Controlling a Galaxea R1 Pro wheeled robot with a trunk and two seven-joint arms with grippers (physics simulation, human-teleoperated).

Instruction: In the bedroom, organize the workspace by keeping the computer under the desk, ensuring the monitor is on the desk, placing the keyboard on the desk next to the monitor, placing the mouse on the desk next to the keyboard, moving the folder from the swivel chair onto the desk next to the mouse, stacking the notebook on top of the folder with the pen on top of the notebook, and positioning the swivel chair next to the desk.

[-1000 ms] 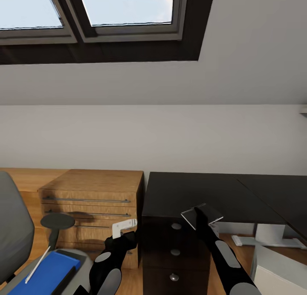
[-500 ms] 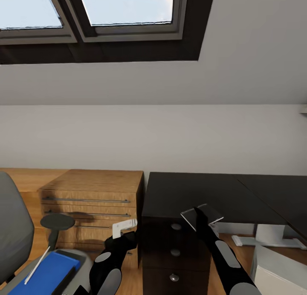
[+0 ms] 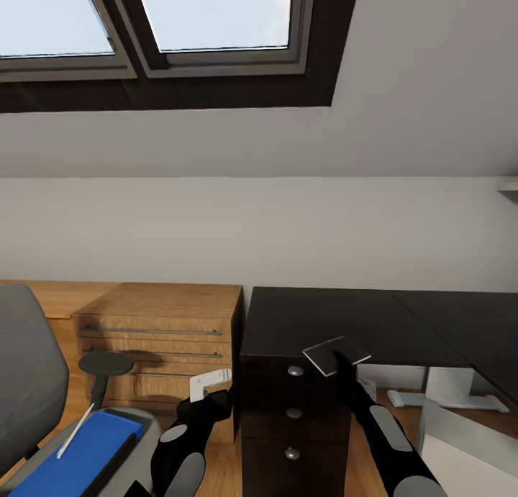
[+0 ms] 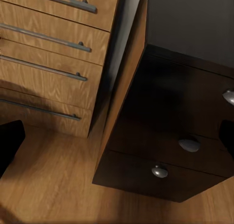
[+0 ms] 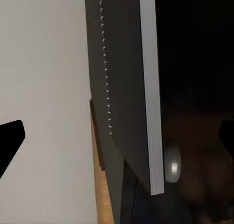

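Wide shot from the head camera: the long black L-shaped desk (image 3: pixel 345 317) runs across the right half, its top bare but for the notebook where we can see it, with the dark three-drawer pedestal (image 3: pixel 291 432) under its near left corner, silver knobs showing. Hard against its left side stands the light wood cabinet with bar handles (image 3: pixel 162 331). Far left, there's the grey-upholstered swivel chair (image 3: pixel 25 382), tall back and a round black armrest in sight, well apart from the desk. On its seat lies the flat bright blue folder (image 3: pixel 79 457), and across the folder's near edge rests a thin white pen (image 3: pixel 75 430). Bottom right, a corner of the plain light grey tower computer (image 3: pixel 467 461) sits on the wooden floor just past the desk's white leg.

Now the arms. The right gripper (image 3: pixel 338 360) is up at the desk's front edge, open around the small thin dark notebook (image 3: pixel 336 354), which lies on the desktop there. The right wrist view has the notebook (image 5: pixel 124 87) edge-on, spiral holes and pale pages showing between the two dark fingers. The left gripper (image 3: pixel 208 383) hangs low between cabinet and pedestal, white fingers parted, nothing in them; its wrist camera looks at the pedestal (image 4: pixel 175 131) and cabinet (image 4: pixel 53 53) drawers.
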